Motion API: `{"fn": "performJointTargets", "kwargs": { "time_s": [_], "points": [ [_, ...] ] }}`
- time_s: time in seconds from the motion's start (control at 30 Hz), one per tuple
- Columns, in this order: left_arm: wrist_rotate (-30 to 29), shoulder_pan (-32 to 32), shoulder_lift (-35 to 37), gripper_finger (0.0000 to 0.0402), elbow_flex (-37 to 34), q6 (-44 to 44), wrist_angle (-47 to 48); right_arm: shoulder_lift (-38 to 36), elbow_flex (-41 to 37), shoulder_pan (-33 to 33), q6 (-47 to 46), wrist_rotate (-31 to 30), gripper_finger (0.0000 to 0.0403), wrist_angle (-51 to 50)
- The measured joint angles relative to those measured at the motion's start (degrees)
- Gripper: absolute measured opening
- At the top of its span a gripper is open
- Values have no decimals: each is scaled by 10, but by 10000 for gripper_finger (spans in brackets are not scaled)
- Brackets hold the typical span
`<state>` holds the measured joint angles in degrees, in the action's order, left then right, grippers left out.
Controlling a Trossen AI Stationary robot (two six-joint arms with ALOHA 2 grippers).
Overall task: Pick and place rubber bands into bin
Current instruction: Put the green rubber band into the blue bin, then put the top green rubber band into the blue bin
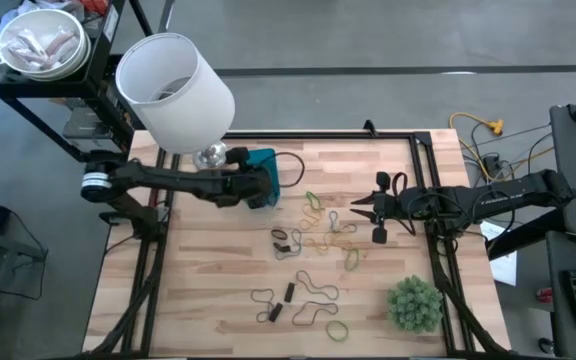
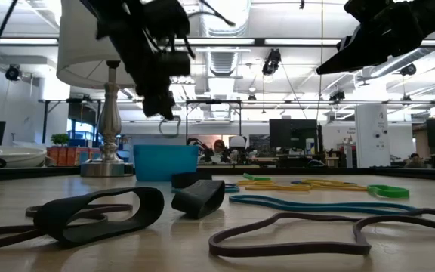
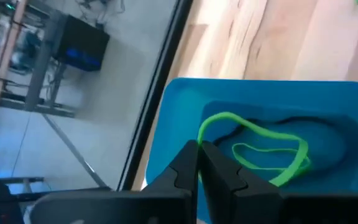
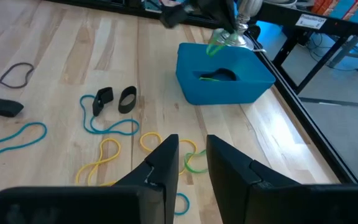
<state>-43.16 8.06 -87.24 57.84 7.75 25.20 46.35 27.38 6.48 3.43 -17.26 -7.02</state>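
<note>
**Green band pinched above the blue bin**

Green rubber, a single loop (image 3: 253, 146), dangles from the left claw (image 3: 199, 163), whose fingers are clenched on it directly over the bin (image 1: 260, 178). In the left wrist view the loop hangs down inside the bin's blue walls, where a dark band (image 3: 303, 121) already lies on the bottom. The bin stands on the wooden counter (image 1: 218, 290) near its far left part, just beside the base of a lamp with a white shade (image 1: 173, 88).

The right claw (image 1: 360, 212) hovers above the counter's right side, well apart from the bin, fingers parted and holding nothing. The remaining rubber bands (image 1: 318, 230) lie scattered on the counter between the two claws and toward the near edge: yellow, green, tan and dark loops, some overlapping. A small green plant (image 1: 414, 303) sits at the near right corner.
</note>
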Motion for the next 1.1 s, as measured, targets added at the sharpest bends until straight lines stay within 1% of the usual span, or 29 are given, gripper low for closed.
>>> {"fn": "performJointTargets", "kwargs": {
  "time_s": [0.13, 0.3, 0.43, 0.5, 0.63, 0.73, 0.9, 0.97, 1.1],
  "points": [
    [2, 29, -27, 0, 8, 7, -11, 0, -2, 0, 0, -1, 69, -1],
    [55, 51, -50, 0, 16, 7, -7, 7, -2, 0, 2, -8, 70, 2],
    [62, 52, -55, 5, 16, 18, -7, 9, -2, 0, 3, -9, 75, 1],
    [62, 52, -55, 17, 16, 19, -8, 10, -2, 0, 3, -9, 77, -1],
    [62, 52, -53, 57, 15, 19, -6, 13, -2, 0, 8, -9, 75, 0],
    [62, 52, -52, 83, 15, 18, -1, 15, -2, 0, -4, -9, 70, 1],
    [62, 48, -46, 103, 15, 16, 30, 26, -4, 0, -16, -8, 70, -1],
    [62, 44, -39, 105, 16, 0, 58, 39, -5, 0, -26, 9, 73, 0],
    [83, 28, -12, 105, 14, -64, 122, 74, -5, 0, -30, 94, 79, -4]
  ]
}}
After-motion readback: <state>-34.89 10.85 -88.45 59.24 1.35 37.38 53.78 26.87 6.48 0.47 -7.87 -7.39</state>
